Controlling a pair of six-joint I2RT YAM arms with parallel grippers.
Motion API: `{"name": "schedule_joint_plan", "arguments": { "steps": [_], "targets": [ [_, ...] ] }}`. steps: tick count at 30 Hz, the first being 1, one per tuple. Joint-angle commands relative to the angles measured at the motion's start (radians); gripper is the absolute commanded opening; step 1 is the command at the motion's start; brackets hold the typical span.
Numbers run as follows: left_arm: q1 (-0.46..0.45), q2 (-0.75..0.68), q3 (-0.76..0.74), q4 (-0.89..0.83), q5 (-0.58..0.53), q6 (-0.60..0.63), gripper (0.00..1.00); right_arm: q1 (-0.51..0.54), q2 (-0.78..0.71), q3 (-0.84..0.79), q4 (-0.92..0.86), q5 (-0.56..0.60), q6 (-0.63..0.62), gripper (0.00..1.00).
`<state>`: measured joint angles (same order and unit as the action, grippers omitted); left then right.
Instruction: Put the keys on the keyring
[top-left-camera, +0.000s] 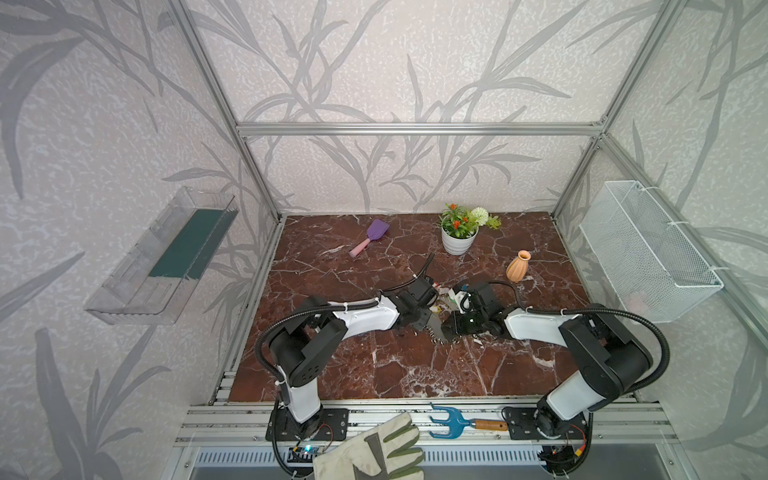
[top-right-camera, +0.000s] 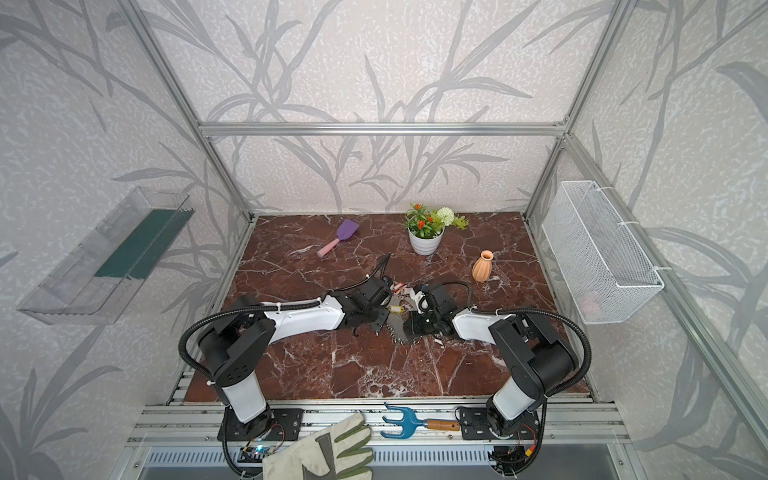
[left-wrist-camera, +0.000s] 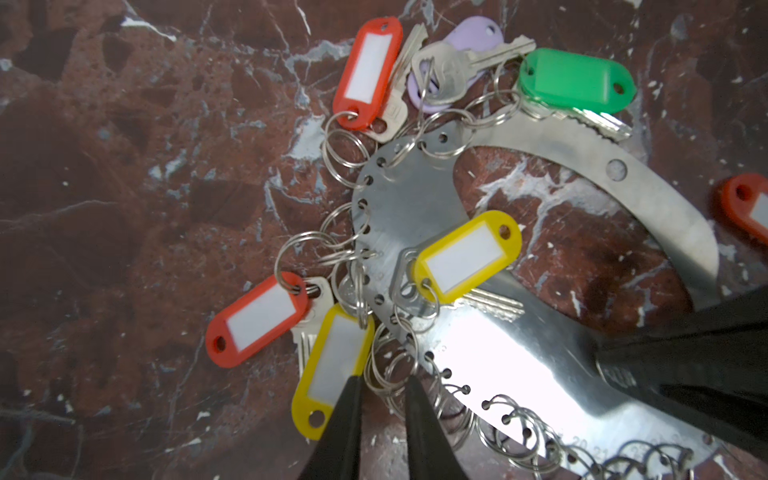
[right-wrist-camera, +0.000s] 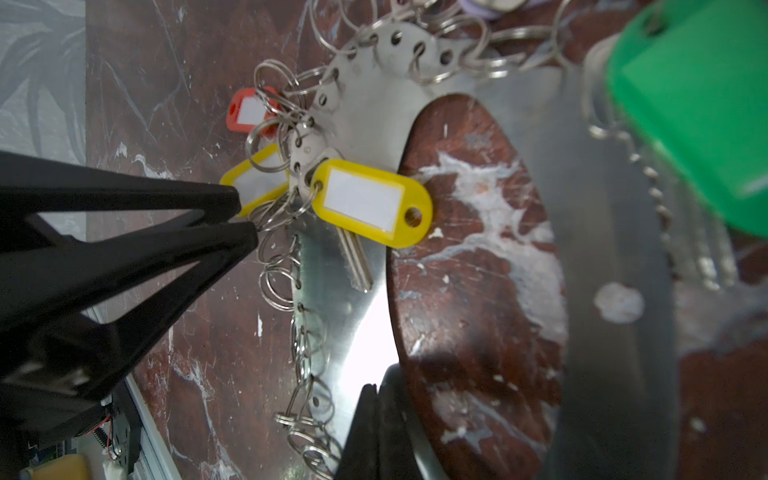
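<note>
With your right fingers (right-wrist-camera: 370, 436) pressed together on the keyring (left-wrist-camera: 415, 208), flat on the table (left-wrist-camera: 124, 208) mid-frame, and your left fingers (left-wrist-camera: 345, 415) part open by a small ring (left-wrist-camera: 390, 374), a tug may slip that ring free or drag the tangled keys (left-wrist-camera: 465, 257).

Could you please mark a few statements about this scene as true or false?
The right claw is shut on the keyring: true.
The orange vase lies on its side: false; it stands upright.
Every key tag is red: false; a yellow tag, a green tag and a lilac tag show too.
A potted plant stands on the table: true.
</note>
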<state>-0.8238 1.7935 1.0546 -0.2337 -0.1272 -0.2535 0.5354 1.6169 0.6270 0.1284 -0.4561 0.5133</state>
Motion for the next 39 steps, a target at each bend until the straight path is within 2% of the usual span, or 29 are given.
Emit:
{"name": "schedule_joint_plan", "arguments": {
  "steps": [1, 10, 14, 18, 20, 25, 31, 34, 37, 38, 39],
  "targets": [
    [0.000, 0.022, 0.037, -0.039, -0.080, -0.016, 0.21, 0.001, 0.032, 0.010, -0.041, -0.003, -0.013, 0.00],
    [0.031, 0.062, 0.073, -0.051, -0.100, -0.028, 0.21, 0.001, 0.028, 0.010, -0.052, -0.024, -0.016, 0.00],
    [0.053, -0.042, -0.025, 0.039, 0.003, -0.048, 0.24, 0.001, 0.026, 0.017, -0.065, -0.024, -0.024, 0.00],
    [0.045, -0.165, -0.148, 0.109, 0.096, -0.016, 0.27, 0.001, 0.032, 0.019, -0.056, -0.029, -0.021, 0.00],
    [0.043, -0.207, -0.200, 0.133, 0.144, 0.023, 0.24, 0.001, 0.037, 0.018, -0.052, -0.033, -0.018, 0.00],
    [0.038, -0.242, -0.290, 0.219, 0.210, 0.107, 0.12, 0.001, 0.043, 0.018, -0.041, -0.046, -0.015, 0.00],
    [0.029, -0.193, -0.292, 0.297, 0.294, 0.138, 0.13, 0.001, 0.049, 0.022, -0.037, -0.052, -0.015, 0.00],
    [0.026, -0.151, -0.248, 0.277, 0.294, 0.131, 0.09, 0.001, 0.051, 0.018, -0.027, -0.053, -0.013, 0.00],
    [0.025, -0.156, -0.250, 0.308, 0.234, 0.088, 0.05, 0.001, 0.052, 0.007, -0.015, -0.058, -0.009, 0.00],
    [0.026, -0.160, -0.254, 0.319, 0.219, 0.082, 0.06, 0.001, 0.051, 0.006, -0.012, -0.059, -0.008, 0.00],
    [0.025, -0.157, -0.250, 0.318, 0.206, 0.082, 0.12, 0.001, 0.052, 0.003, -0.009, -0.061, -0.009, 0.00]
  ]
}}
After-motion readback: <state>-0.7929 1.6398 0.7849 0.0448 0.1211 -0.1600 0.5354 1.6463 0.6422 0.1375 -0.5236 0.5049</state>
